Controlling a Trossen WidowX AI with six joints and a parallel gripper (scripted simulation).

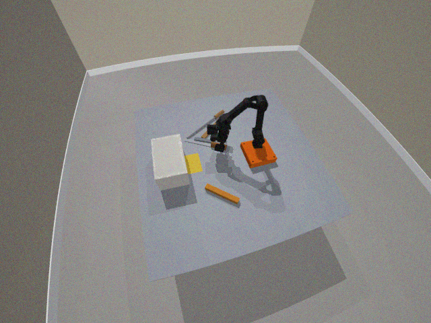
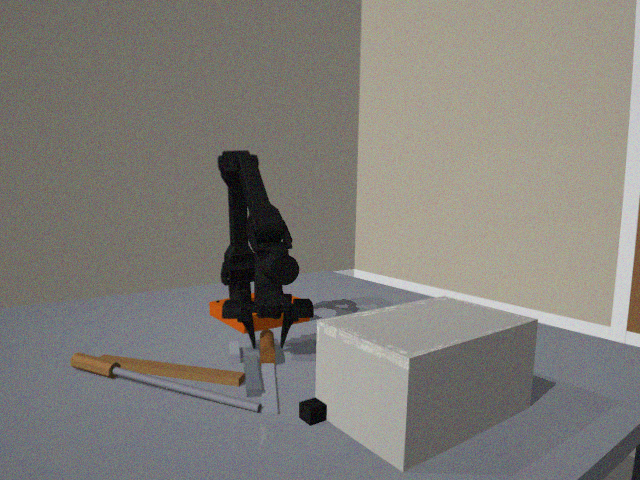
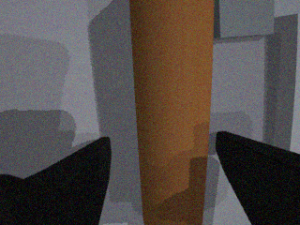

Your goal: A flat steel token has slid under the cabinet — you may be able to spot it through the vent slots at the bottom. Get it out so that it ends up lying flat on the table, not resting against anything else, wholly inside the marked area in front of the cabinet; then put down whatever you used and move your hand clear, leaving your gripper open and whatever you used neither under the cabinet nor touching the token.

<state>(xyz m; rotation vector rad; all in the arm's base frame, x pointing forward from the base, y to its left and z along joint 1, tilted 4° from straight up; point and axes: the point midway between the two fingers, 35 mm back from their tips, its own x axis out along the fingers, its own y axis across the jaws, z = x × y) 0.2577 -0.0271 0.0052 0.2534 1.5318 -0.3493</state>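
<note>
The white cabinet (image 1: 168,156) (image 2: 465,392) stands on the table, with the yellow marked area (image 1: 194,163) against its front. The token is not visible in any view. My gripper (image 2: 268,347) (image 3: 164,142) is open, its fingers on either side of the wooden handle (image 3: 173,84) of a thin-shafted tool, with a gap at each side. The tool's thin shaft (image 2: 276,387) lies towards the cabinet side. Another tool, with a wooden handle (image 1: 219,114) (image 2: 92,364) and a grey rod (image 2: 186,390), lies farther off.
A grey flat bar (image 2: 252,373) lies beside the thin shaft. A wooden stick (image 2: 175,369) lies by the grey rod. A black cube (image 2: 312,411) is near the cabinet's corner. An orange-brown bar (image 1: 221,193) lies on the other side of the marked area.
</note>
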